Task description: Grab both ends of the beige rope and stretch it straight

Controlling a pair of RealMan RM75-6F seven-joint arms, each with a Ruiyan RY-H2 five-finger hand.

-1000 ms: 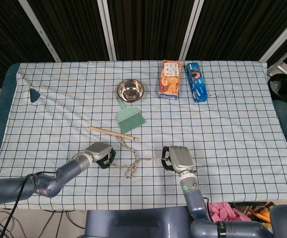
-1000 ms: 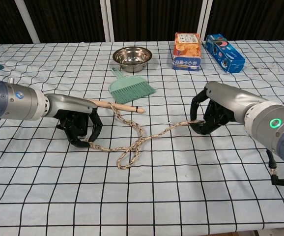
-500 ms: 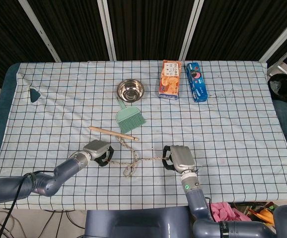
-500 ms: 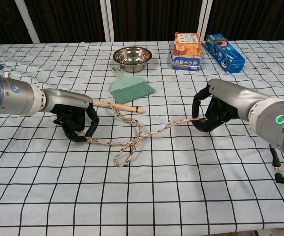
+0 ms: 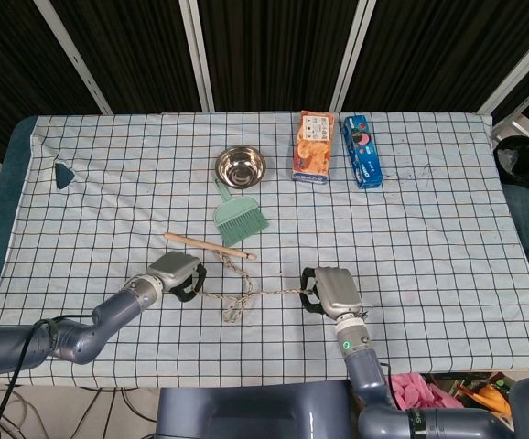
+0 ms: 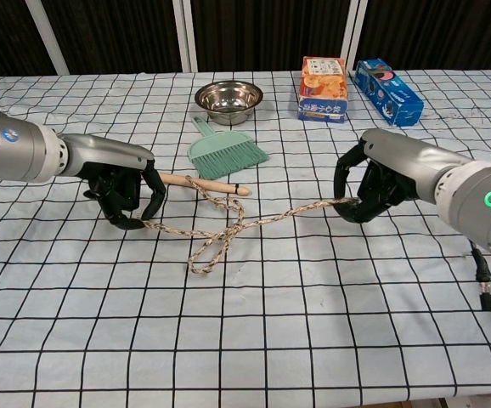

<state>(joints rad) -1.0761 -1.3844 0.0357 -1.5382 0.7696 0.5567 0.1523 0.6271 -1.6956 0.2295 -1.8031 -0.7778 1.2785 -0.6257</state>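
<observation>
Left hand (image 6: 126,194) and right hand (image 6: 373,185) each clamp a rope (image 6: 220,231) end; its centre loop could snag the brush (image 6: 220,158) handle.

Print on orange box (image 6: 324,88) and blue box (image 6: 388,91) unreadable.

A steel bowl (image 5: 240,165) stands upright on the checked tablecloth (image 5: 429,238), with a green hand brush (image 5: 236,214) just in front of it — bristle end toward the near edge — and a wooden stick (image 5: 208,245) lying flat nearer still. To the right of the bowl lie two packages side by side but apart: an orange snack box (image 5: 313,147) and a blue biscuit box (image 5: 362,151). A small dark green triangular piece (image 5: 63,174) rests near the far-left edge — well apart from everything else.
</observation>
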